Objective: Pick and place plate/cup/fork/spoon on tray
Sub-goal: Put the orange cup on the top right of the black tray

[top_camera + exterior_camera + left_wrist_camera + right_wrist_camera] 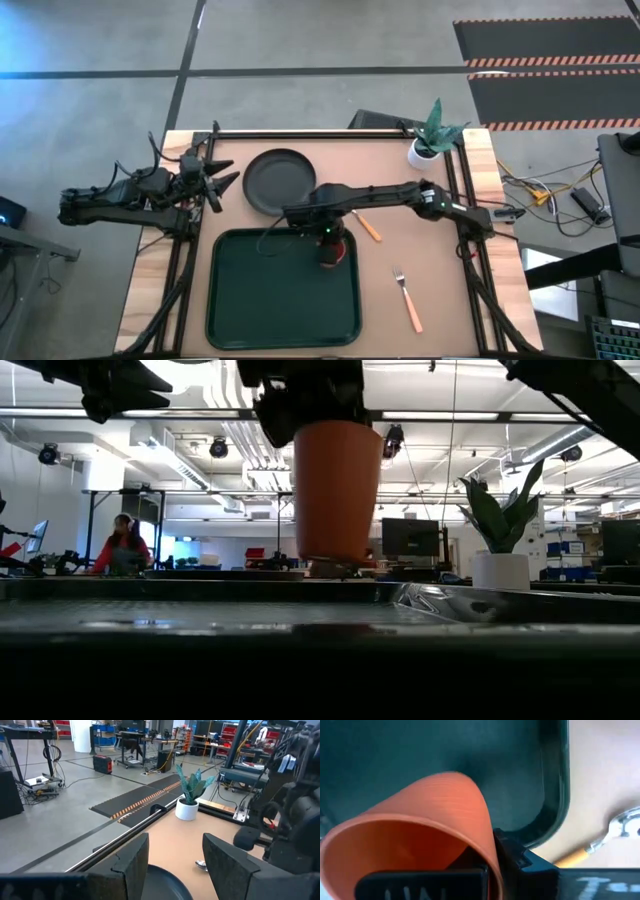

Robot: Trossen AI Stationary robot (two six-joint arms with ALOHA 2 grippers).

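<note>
Right jaws [331, 246] clamping cup [336, 252], base hidden

A: The cup [420, 835] runs off the right wrist view's lower edge, and a dark finger covers part of its rim.

B: From overhead the arm hides most of it. The spoon [368, 227]?

A: Bowl tucked under the arm, handle showing.

B: And the low view cuts the tray [200, 615] to a dark blur.

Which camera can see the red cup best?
The low view: the cup shows whole from the side, upright, held by the right gripper at the tray. The right wrist view shows its rim, inside and part of its wall up close, the high view a small red bit, the left wrist view nothing.
</note>
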